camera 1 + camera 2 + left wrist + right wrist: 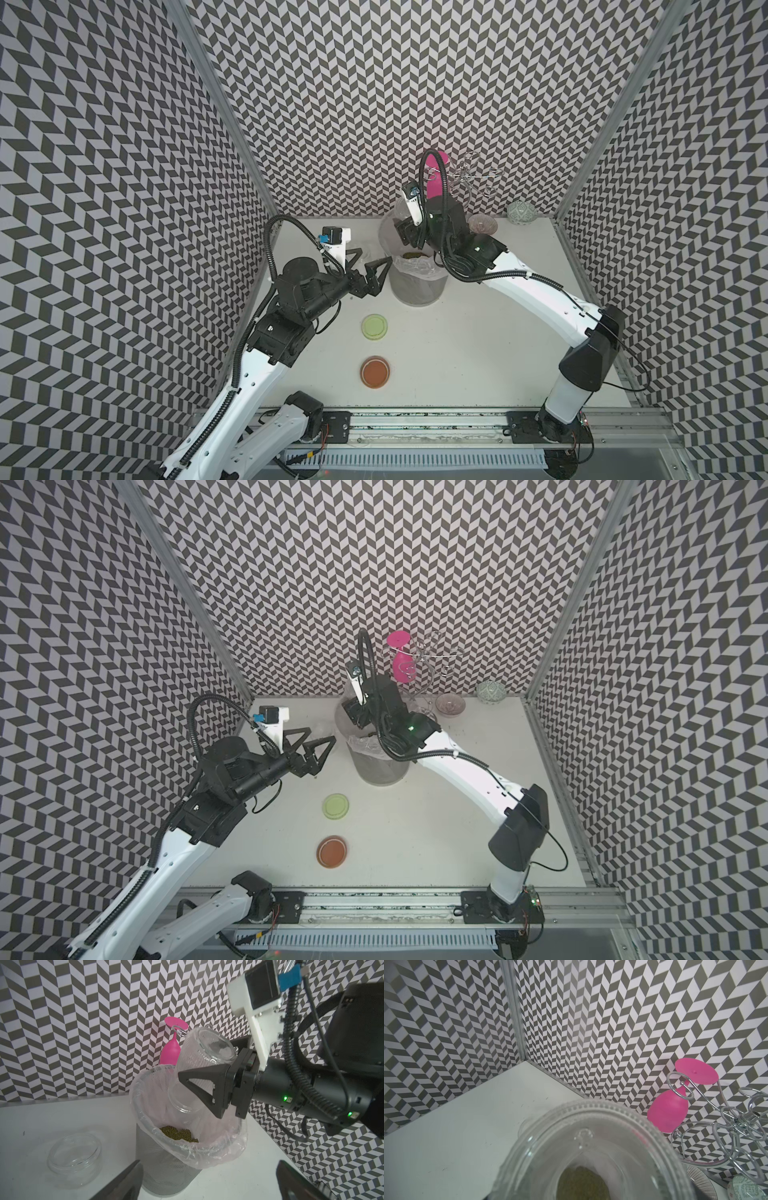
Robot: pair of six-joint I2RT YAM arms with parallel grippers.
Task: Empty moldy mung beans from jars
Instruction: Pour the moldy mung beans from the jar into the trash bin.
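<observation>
Pouring looks finished: the right end effector (193, 1064) clamps a clear ribbed glass jar (203, 1047), tipped mouth-down over the 12 o'clock rim of the grey mesh bin (166, 1172); the olive-green mung beans (178, 1133) lie in its plastic liner (218, 1153); next, I judge, right the jar and set it on the white bench (478, 353); the left end effector (376, 254) hovers spread wide, empty, at 9 o'clock.

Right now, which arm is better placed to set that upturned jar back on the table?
Probably the right: the right gripper grips the upturned jar over the bin. The left gripper hangs open beside the bin, holding nothing.
</observation>
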